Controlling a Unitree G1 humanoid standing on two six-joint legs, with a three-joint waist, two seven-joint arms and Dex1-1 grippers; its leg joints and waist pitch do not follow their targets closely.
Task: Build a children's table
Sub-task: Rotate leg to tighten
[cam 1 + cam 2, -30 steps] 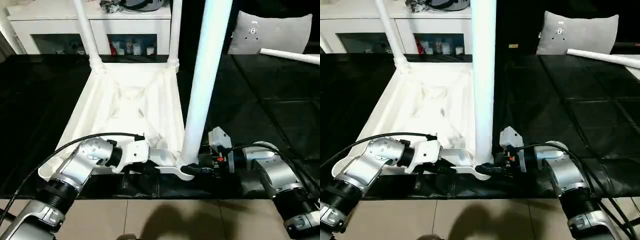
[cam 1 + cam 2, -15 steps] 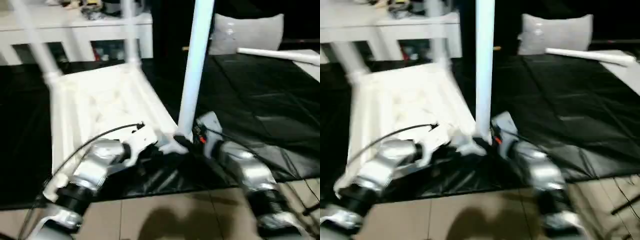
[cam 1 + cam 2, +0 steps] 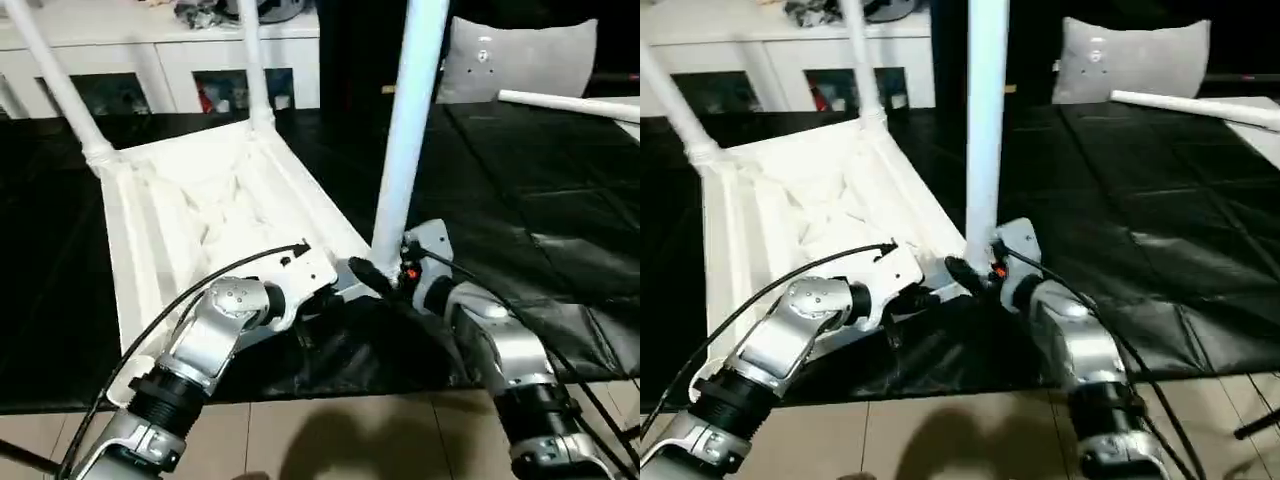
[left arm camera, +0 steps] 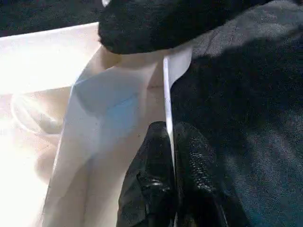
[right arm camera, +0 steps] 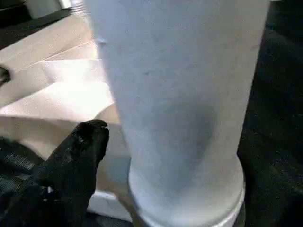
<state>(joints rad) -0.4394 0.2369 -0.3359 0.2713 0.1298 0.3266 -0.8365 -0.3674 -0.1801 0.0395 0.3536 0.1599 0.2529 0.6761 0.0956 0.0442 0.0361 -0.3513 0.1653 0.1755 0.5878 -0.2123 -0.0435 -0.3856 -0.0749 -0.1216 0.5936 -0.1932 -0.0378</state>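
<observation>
The white plastic rectangular tabletop [image 3: 215,215] lies upside down on the large black-covered work surface [image 3: 540,200], ribbed underside up, turned at an angle to the near edge. Three long white tapered tube legs stand in its corner sockets: the far-left leg [image 3: 55,85], the far-right leg [image 3: 252,60], and the near-right leg [image 3: 408,130] rising tall and straight right in front of the head camera. A fourth white tube leg [image 3: 565,103] lies flat on the black cover, well apart on the right, near a grey cushion [image 3: 520,55].

Down at the near edge, the left gripper [image 4: 171,177] has its two black fingers [image 4: 149,189] pressed together on the thin white rim of the tabletop, one finger either side of the wall. It pinches that edge just beside the near-right corner.

The right gripper [image 3: 375,275] sits at the foot of the near-right leg. In its wrist view one black finger [image 5: 71,165] lies close beside the base of the leg where the tube meets its round collar; it may be just touching, but the angle is too tight to say. The other finger is hidden, but this gripper is partly open.

White cabinets [image 3: 200,70] stand beyond the work surface, and beige floor tiles [image 3: 330,440] show below its near edge.
</observation>
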